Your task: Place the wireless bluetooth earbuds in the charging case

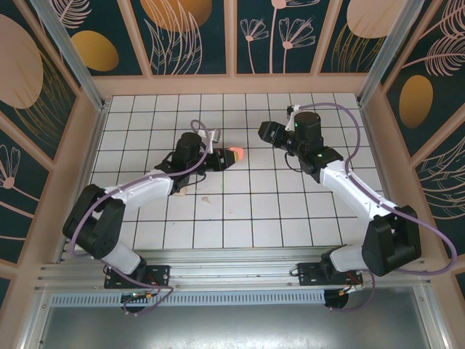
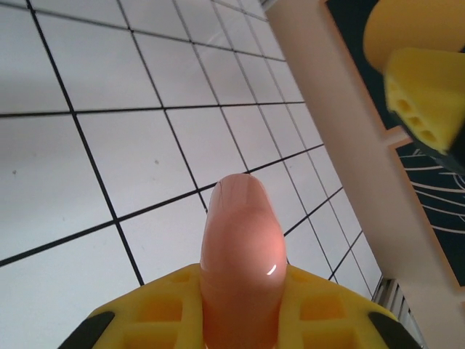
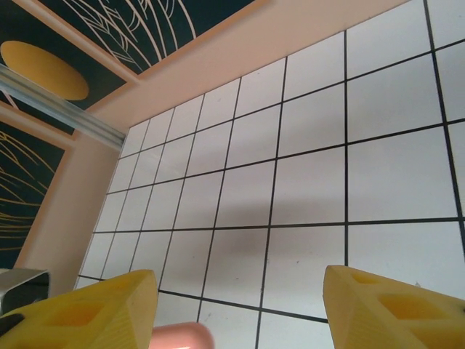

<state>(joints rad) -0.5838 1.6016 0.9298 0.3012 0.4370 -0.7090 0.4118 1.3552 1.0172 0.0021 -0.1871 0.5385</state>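
Observation:
The salmon-pink rounded charging case is held above the tiles in my left gripper, which is shut on it. In the left wrist view the case stands up between the yellow fingers, closed as far as I can see. Two tiny pale-pink earbuds lie on the white tiles nearer the bases, beside the left arm. My right gripper hovers just right of the case, open and holding nothing. In the right wrist view its fingers stand wide apart, with the case's tip at the bottom edge.
The white tiled floor is walled by a peach border and patterned panels. One yellow finger of the right gripper shows at the top right of the left wrist view. The two grippers are about one tile apart.

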